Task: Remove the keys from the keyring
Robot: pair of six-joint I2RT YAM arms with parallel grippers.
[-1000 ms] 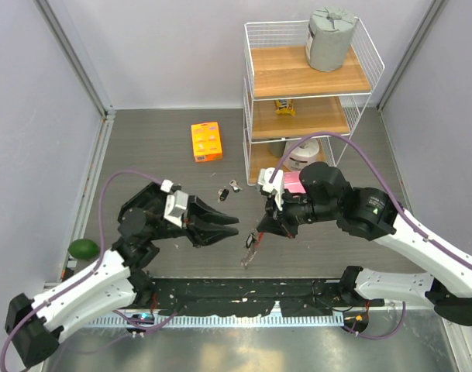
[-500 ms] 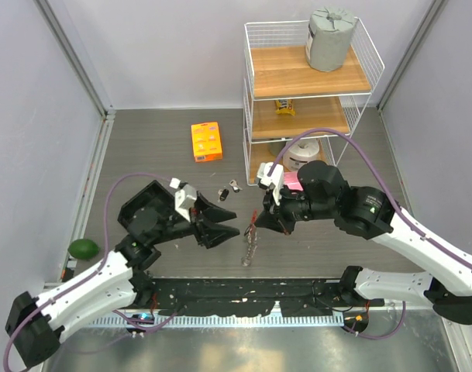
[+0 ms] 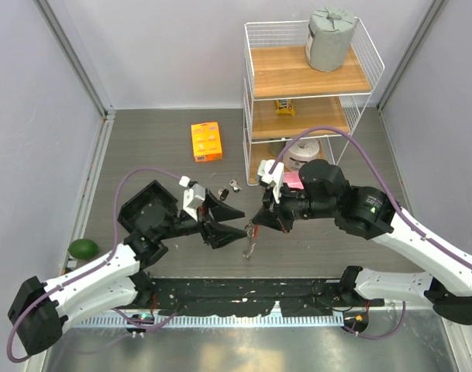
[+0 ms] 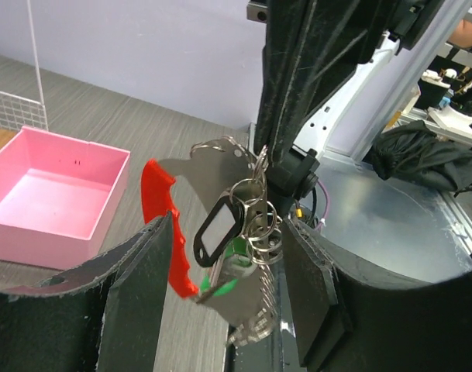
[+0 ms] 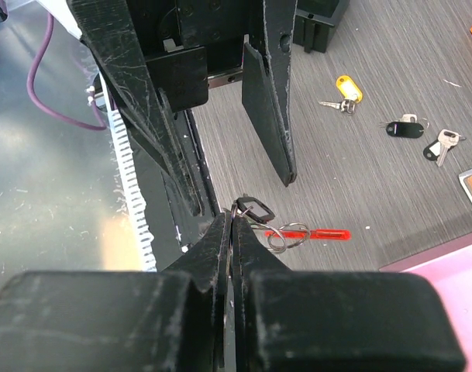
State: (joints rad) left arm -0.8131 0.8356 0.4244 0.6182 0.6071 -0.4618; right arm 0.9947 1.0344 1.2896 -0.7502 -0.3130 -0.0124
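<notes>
The keyring (image 4: 255,232) hangs in the air with its red strap fob (image 4: 160,225), a black tag (image 4: 218,225), a green tag (image 4: 220,288) and silvery keys (image 4: 255,314) bunched under it. My right gripper (image 5: 232,221) is shut on the ring's top edge, and the red fob (image 5: 319,232) shows below it. My left gripper (image 4: 224,302) is open, its two fingers (image 4: 135,310) standing on either side of the bunch without touching it. In the top view the left gripper (image 3: 242,223) meets the right gripper (image 3: 259,222) over the dangling keys (image 3: 250,243).
Loose keys (image 3: 222,192) lie on the table behind the grippers, seen as a yellow-tagged key (image 5: 344,87), a black-tagged key (image 5: 406,128) and a dark-headed key (image 5: 441,147). An orange box (image 3: 207,141), a wire shelf rack (image 3: 255,116), a pink tray (image 4: 49,194) and a green fruit (image 3: 84,248) stand around.
My left gripper has opened wider and moved right, so its fingers now flank the hanging bunch. The right gripper has held its grip and lifted the bunch slightly.
</notes>
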